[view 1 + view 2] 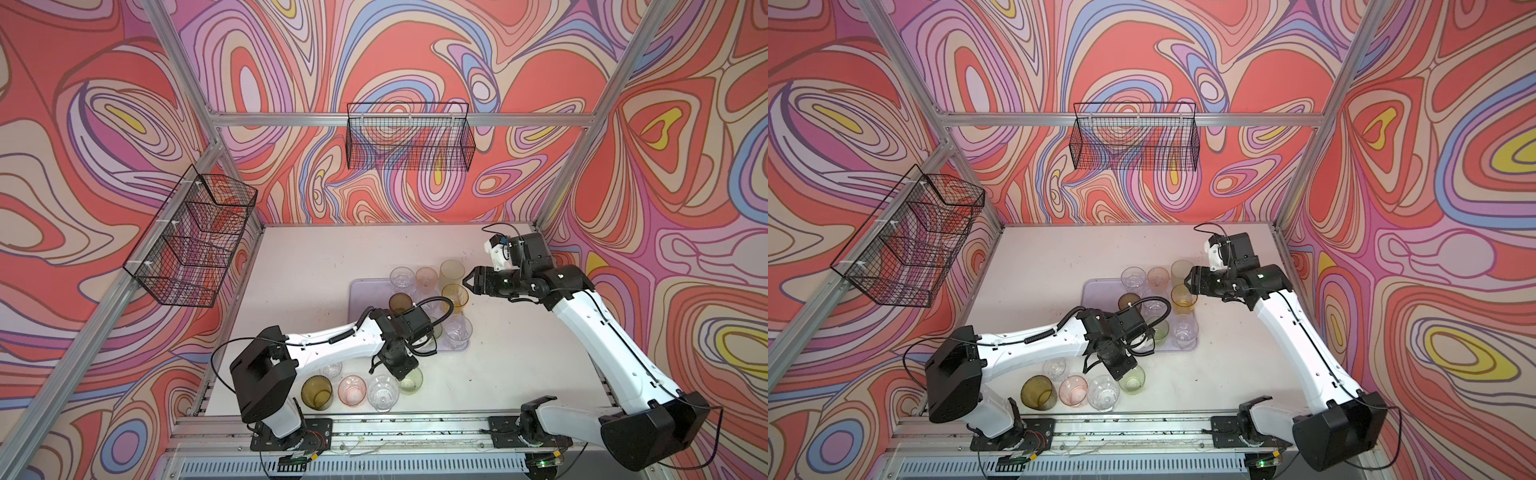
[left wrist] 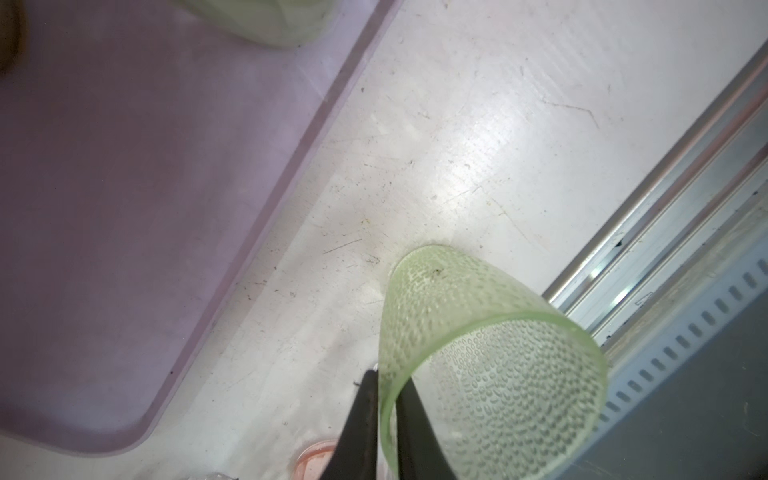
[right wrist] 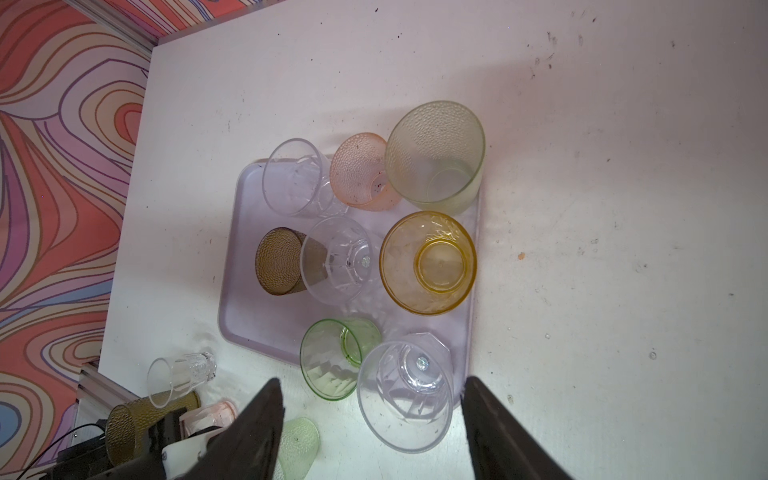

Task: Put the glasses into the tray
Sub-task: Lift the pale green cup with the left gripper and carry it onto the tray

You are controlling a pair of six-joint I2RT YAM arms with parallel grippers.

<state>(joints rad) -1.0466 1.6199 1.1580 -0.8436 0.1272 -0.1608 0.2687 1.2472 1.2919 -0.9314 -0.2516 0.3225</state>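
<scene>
pale green glass rim clamped in left end effector, near tray, right end effector apart

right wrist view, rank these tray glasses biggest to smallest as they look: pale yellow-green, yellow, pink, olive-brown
1. the pale yellow-green glass and the yellow glass: they look about alike, so tied.
2. the pink glass.
3. the olive-brown glass, smallest, though a clear glass covers part of it.
</scene>
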